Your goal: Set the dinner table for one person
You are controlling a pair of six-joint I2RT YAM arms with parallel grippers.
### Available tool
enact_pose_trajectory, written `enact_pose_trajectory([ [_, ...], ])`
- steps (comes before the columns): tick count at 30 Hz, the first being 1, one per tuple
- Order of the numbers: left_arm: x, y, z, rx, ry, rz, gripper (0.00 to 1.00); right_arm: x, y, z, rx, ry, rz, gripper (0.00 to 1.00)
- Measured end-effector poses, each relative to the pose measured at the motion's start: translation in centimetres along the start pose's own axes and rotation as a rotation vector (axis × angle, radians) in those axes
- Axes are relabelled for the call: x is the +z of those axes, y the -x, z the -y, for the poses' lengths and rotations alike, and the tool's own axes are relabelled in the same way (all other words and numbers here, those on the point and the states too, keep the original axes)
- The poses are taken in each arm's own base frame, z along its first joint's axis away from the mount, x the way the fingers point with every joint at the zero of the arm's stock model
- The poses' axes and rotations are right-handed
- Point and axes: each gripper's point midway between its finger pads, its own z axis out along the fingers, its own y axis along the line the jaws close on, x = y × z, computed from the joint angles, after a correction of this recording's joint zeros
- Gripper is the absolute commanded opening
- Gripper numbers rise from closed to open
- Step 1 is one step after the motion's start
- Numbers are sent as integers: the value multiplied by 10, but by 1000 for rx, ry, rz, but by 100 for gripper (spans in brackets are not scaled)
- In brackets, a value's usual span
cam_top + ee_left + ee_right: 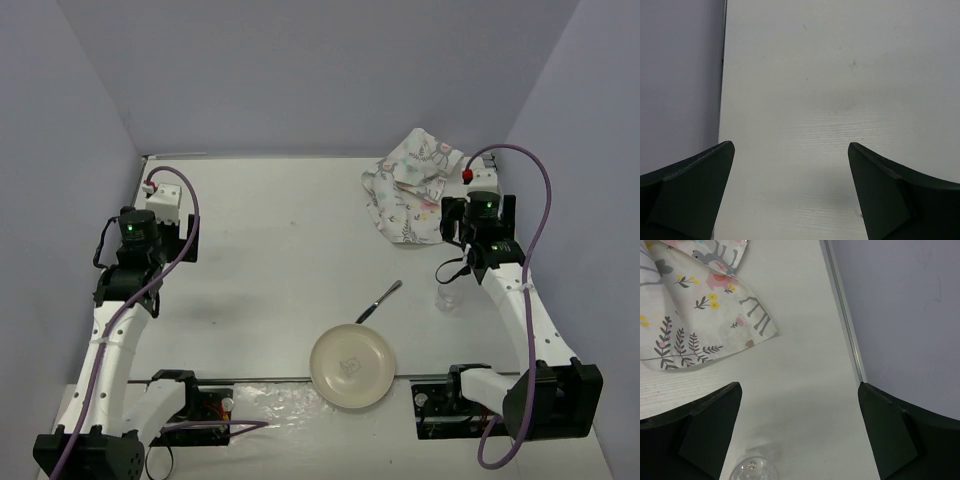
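Observation:
The dinner table is a large white tabletop. On it lie a cream plate at the near middle, a metal utensil just beyond the plate, a clear glass to the right, and a crumpled animal-print cloth placemat at the far right. My left gripper is open and empty at the far left; its wrist view shows only bare table. My right gripper is open and empty above the table, between the placemat's corner and the glass.
Lavender walls close in the table on the left, right and back. A metal strip runs along the table's right edge. Clear crumpled plastic lies at the near edge beside the arm bases.

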Motion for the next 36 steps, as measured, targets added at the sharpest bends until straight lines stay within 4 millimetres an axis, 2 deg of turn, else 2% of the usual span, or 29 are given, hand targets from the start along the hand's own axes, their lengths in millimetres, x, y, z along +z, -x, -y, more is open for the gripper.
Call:
enact_pose_trajectory([
  [6,11,-26,10,2,-39,-62,97,-14,5,-2,-3,46,51,100],
  [10,11,-27,15,1,-67,-63,97,-19,4,-6,-25,83,68,100],
  [18,13,-32,19,2,-87,-71,97,-6,-11,-16,-75,120,14,100],
  [22,15,-34,21,4,-93,-80,97,18,-20,-25,-159,141,-65,100],
  [28,15,-33,21,10,-100,-74,97,88,3,-42,-255,165,-147,100],
  [33,13,-34,21,21,-97,-66,97,132,3,-64,-278,225,-204,100],
  [36,16,-39,21,33,-99,-83,97,158,3,-76,-281,253,-225,96],
])
